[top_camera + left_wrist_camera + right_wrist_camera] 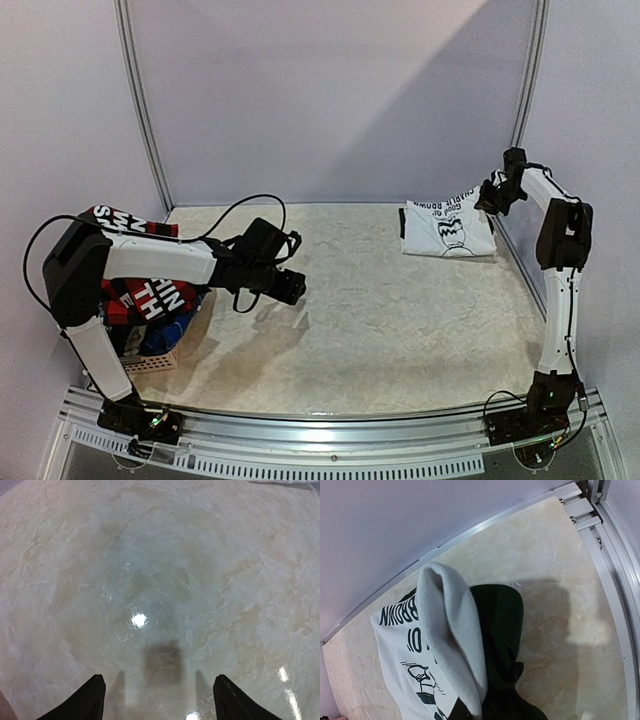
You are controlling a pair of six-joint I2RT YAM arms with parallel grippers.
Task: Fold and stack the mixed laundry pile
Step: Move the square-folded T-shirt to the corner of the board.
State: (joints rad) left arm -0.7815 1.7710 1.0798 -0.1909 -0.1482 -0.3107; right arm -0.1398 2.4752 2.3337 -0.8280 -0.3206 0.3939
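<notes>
**A:** What is the work surface like?

**B:** A glossy, cream, marble-patterned table point(380, 320) with lamp glare on it. Plain pale walls point(330, 90) set in thin metal posts close it in.

**A:** Where are the clothes?

**B:** A soft white T-shirt point(448, 228) with dark green print and lettering lies folded flat in the far right corner, close to the back wall. The rest of the laundry pile point(160, 325) is heaped at the left edge in a small woven basket point(150, 362). A red-black plaid shirt point(140, 298) with white letters lies on top, with blue cloth beneath.

**A:** And the hands?

**B:** The right gripper point(492, 197) is closed, pinching the T-shirt's right edge. A rounded white ridge of cloth, with dark green beside it, lifts off the table there. The left gripper point(160, 705) hangs above bare table left of centre, its two black fingers point(92, 700) spread wide.

**A:** What stands in the way?

**B:** A black cable point(250, 205) loops above the left arm. Bare tabletop stretches between the two grippers, and a metal rail point(330, 440) bounds the near edge.
</notes>
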